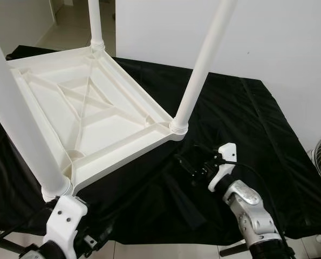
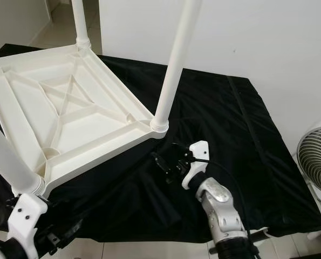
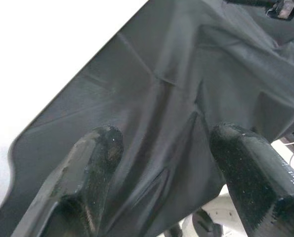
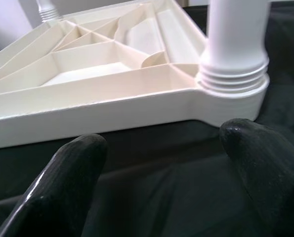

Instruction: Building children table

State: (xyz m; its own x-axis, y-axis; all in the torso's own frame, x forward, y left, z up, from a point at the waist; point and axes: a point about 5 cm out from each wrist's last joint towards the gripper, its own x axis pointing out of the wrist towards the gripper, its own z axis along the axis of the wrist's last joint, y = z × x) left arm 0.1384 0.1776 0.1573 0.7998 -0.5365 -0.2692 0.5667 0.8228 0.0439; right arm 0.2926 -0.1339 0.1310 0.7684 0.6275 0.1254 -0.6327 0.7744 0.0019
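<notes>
A white plastic children's table (image 1: 90,108) lies upside down on a black cloth (image 1: 246,135). Four white legs stand screwed into its corners: a near-left leg (image 1: 20,124), a far leg, a right leg and a far-left leg. My right gripper (image 4: 161,148) hovers open just in front of the corner socket (image 4: 233,84) of the right leg, holding nothing. At the near-left corner, my left gripper (image 3: 166,143) is open below the tabletop's edge, with only black cloth between its fingers. Its white wrist (image 1: 66,216) sits under the near-left leg's base.
A white fan (image 2: 316,159) stands on the floor at the right, beyond the cloth's edge. A white wall (image 1: 268,32) rises behind the cloth. Pale floor tiles (image 1: 165,251) run along the near edge. A doorway opens at the far left.
</notes>
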